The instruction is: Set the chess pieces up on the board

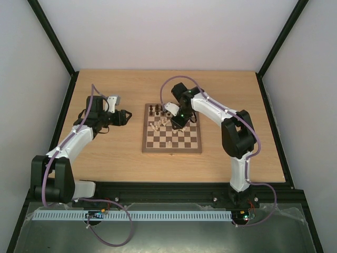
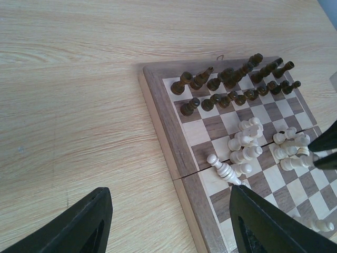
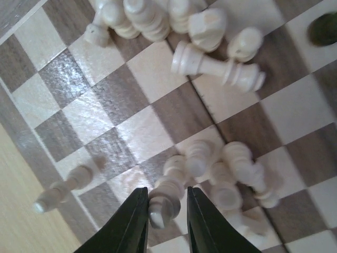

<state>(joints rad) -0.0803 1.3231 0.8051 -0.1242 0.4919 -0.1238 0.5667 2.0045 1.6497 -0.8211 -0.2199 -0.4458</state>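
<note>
The board [image 1: 171, 146] lies mid-table. Dark chess pieces [image 2: 237, 89] stand in two rows along its far side. Cream chess pieces [image 2: 245, 142] lie jumbled in two heaps near the middle, and one [image 2: 224, 169] has toppled toward the board's left edge. My right gripper [image 3: 167, 211] is low over the nearer heap, its jaws open around a cream piece [image 3: 164, 203] that lies on its side. In the top view that gripper [image 1: 176, 122] is over the board's upper half. My left gripper [image 2: 168, 216] hangs open and empty over bare table beside the board's left border [image 2: 158, 110].
One cream piece [image 3: 58, 192] lies alone near the board's edge and another [image 3: 216, 67] lies flat beyond the heap. A dark piece [image 3: 322, 27] shows at the top right corner. Black frame rails [image 1: 68, 110] bound the tabletop.
</note>
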